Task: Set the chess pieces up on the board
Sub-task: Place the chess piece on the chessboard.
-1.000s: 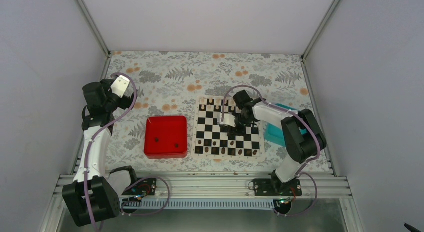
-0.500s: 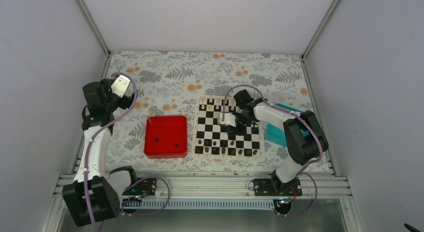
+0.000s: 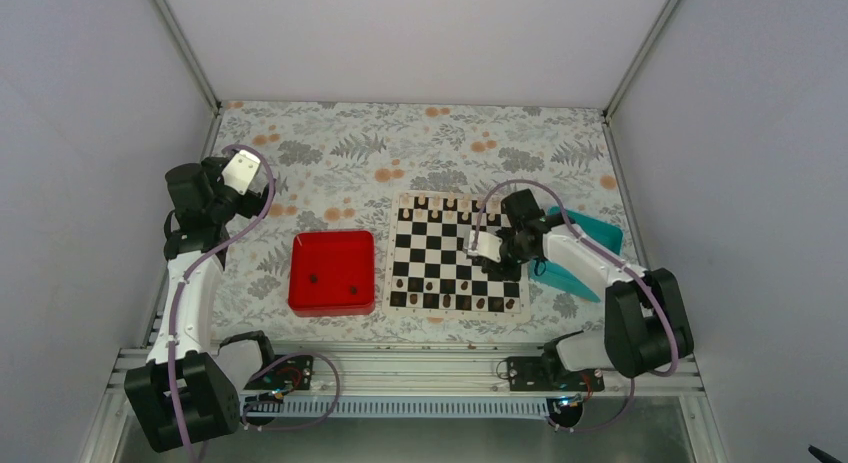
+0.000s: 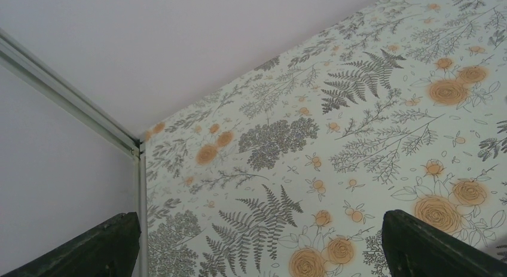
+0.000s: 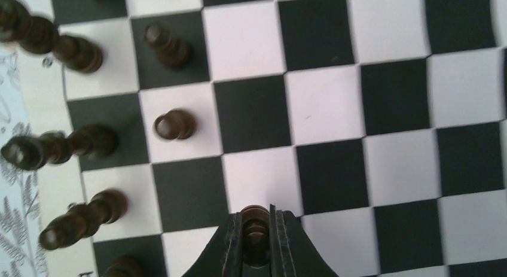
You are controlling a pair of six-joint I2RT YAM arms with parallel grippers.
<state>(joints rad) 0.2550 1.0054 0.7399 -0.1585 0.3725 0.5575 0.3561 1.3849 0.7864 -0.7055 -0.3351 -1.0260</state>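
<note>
One of the dark chess pieces (image 5: 256, 228) is sitting clenched in the right claw (image 3: 487, 247), above the right half of the board (image 3: 425, 248). Others are standing along its near rows. The left claw (image 3: 243, 170) is hanging released over the floral-patterned bench (image 3: 330, 153). Plain pale walls (image 3: 400, 33) are enclosing everything.

**A:** We're looking out past our left hand (image 4: 260, 250) here, dark fingers (image 4: 89, 250) in both bottom corners, spread wide apart.

**B:** And between them we've got the surface (image 4: 359, 109), all ferns and orange roses, running up to the pale wall (image 4: 179, 37) and the metal corner rail (image 4: 66, 91).
</note>
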